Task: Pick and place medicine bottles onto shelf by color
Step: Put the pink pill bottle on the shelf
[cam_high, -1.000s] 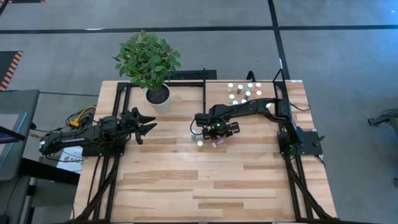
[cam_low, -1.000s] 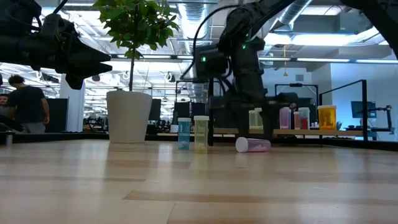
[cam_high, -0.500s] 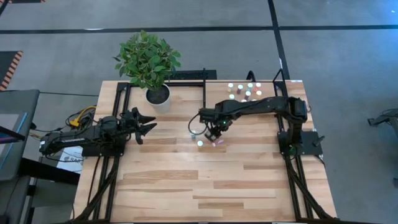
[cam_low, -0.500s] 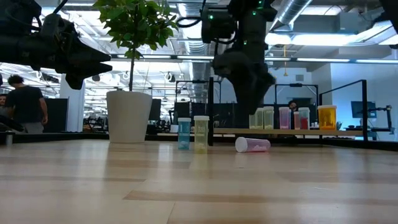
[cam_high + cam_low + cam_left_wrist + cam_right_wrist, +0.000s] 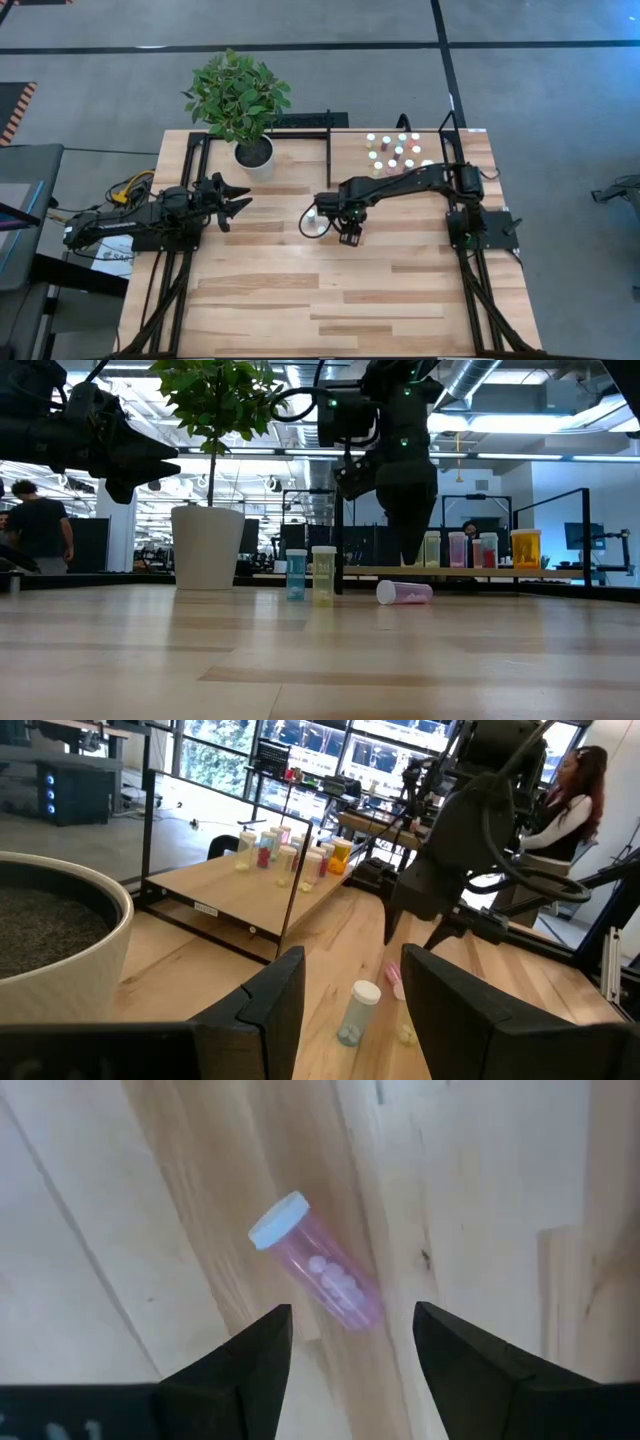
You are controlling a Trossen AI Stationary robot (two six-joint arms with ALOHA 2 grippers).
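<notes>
The right gripper (image 5: 350,1342), jaws apart and empty, is hovering over a toppled pink bottle (image 5: 318,1275), cap pointing eleven o'clock. Light, smooth, likely rolling; gripping mid-body looks best.

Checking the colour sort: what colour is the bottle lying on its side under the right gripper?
Pink body, white cap: the lying bottle shows best in the right wrist view.

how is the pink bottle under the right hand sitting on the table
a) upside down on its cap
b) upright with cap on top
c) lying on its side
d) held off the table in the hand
c) the pink bottle lies on its side on the table planks, white cap pointing sideways, seen between the open fingers of the right hand; the low view also shows it lying flat.
</notes>
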